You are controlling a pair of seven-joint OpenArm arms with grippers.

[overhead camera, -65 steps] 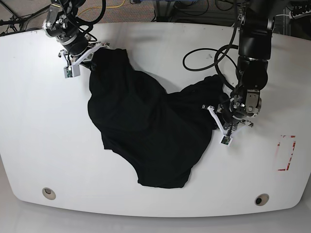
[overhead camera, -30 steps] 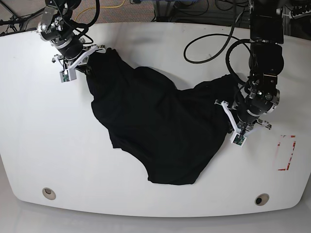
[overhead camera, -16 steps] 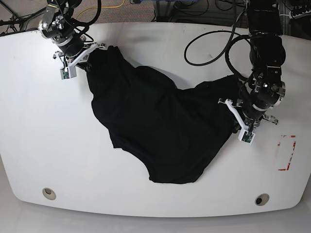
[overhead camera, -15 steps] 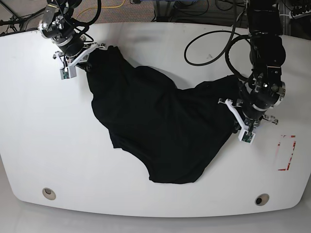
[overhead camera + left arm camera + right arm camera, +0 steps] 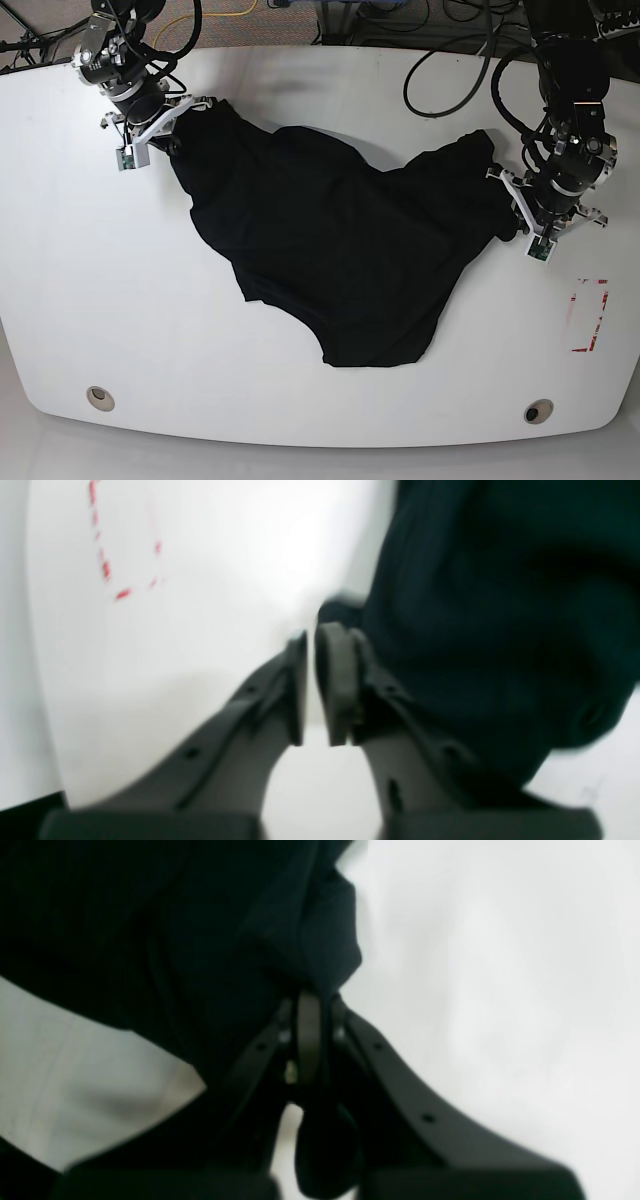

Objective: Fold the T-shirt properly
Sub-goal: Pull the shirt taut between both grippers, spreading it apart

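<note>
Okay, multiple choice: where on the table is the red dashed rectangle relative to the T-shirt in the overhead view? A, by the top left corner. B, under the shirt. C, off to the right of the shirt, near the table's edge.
C: the red dashed rectangle lies on bare table, clear of the T-shirt, right of it.

Right pincer [image 5: 309, 1015] clamped on T-shirt [image 5: 210, 925]

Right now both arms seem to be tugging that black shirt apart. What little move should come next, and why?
Probably keep drawing the two grips a little further apart. The right gripper and left gripper are each shut on an edge of the T-shirt, yet the cloth sags between them, fairly smooth but not pulled taut.
</note>
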